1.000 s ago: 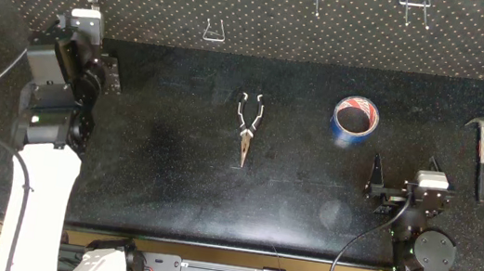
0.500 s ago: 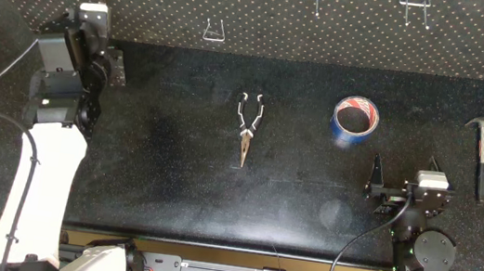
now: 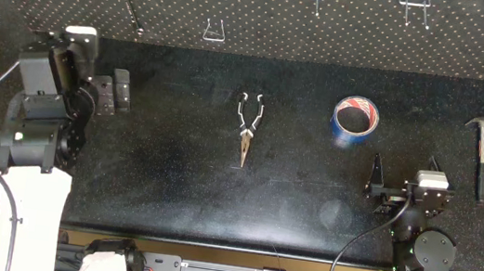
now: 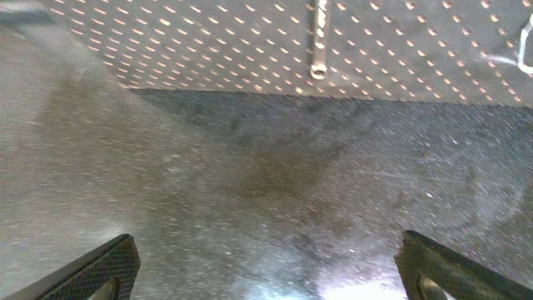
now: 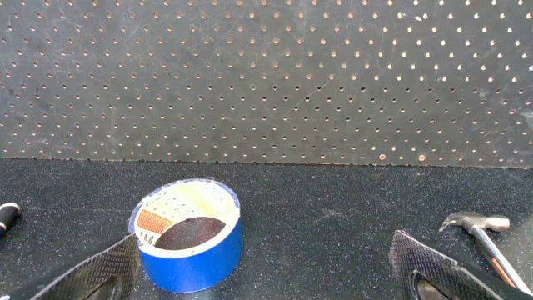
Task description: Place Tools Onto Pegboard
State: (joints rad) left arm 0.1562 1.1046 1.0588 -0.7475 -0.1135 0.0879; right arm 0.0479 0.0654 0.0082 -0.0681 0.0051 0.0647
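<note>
Top view finds a slim metal wrench hanging on the pegboard at its far left, caught at its upper end and slanting down toward the right, its lower tip just above the board's bottom edge. Left wrist view looks at that lower end of the wrench against the perforated board, apart from the fingers. The left hand hovers over the dark desk just in front of the pegboard, below the wrench and a little to its side; its fingers are spread wide with nothing between them, as the left wrist view confirms for the left hand. Three bare wire hooks sit further right along the board. Lying flat on the desk near the middle are needle-nose pliers, handles toward the pegboard and nose pointing to the near edge. To their right stands a blue tape roll, and well to the right of that a hammer lies with its head toward the board. The right hand sits low near the front of the desk between tape roll and hammer, fingers spread and holding nothing; from its wrist camera the right hand faces the tape roll, with the hammer off to one side
</note>
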